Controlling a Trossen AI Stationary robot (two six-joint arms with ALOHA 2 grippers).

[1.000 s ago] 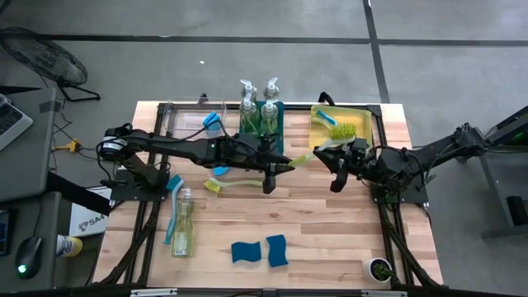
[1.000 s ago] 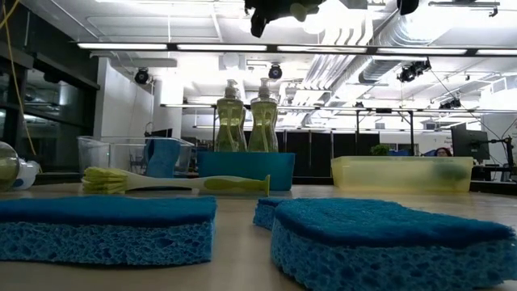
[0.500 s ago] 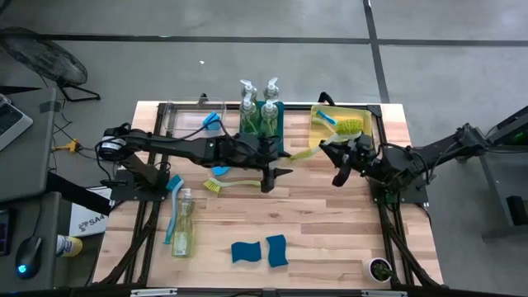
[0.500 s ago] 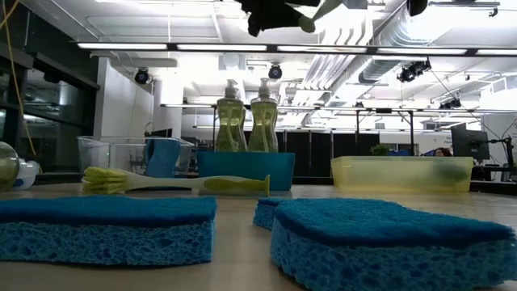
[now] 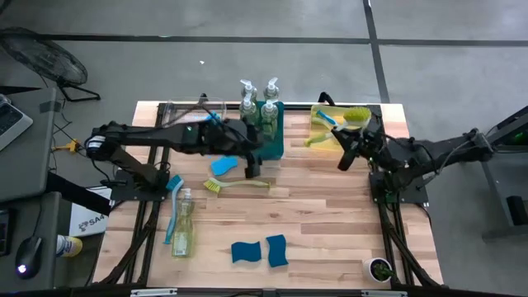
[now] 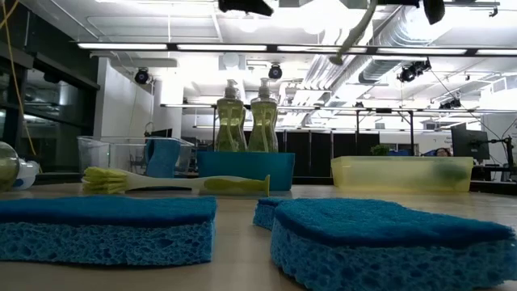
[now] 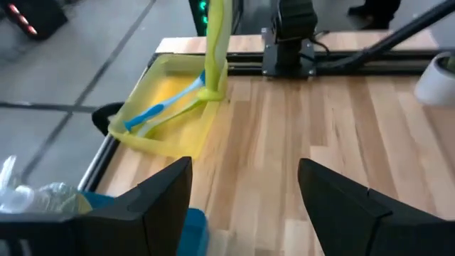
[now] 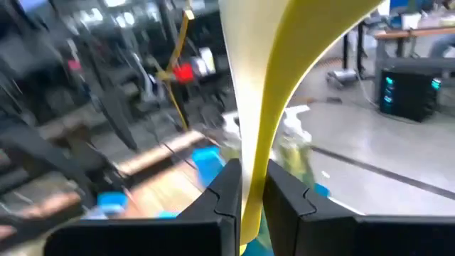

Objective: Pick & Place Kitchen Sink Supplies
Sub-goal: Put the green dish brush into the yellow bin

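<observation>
Overhead view, near to far. Two blue sponges [image 5: 260, 251] lie at the lower centre of the bench [image 5: 322, 223]; a soap bottle [image 5: 182, 233] lies at lower left. At mid-frame, the left claw [image 5: 252, 167], fingers spread and empty, hangs beside the teal bin [image 5: 275, 140]. At upper right, the right claw [image 5: 346, 153] is clenched on a lime-green dish brush [image 5: 350, 120], held above the yellow bin [image 5: 326, 142].
</observation>
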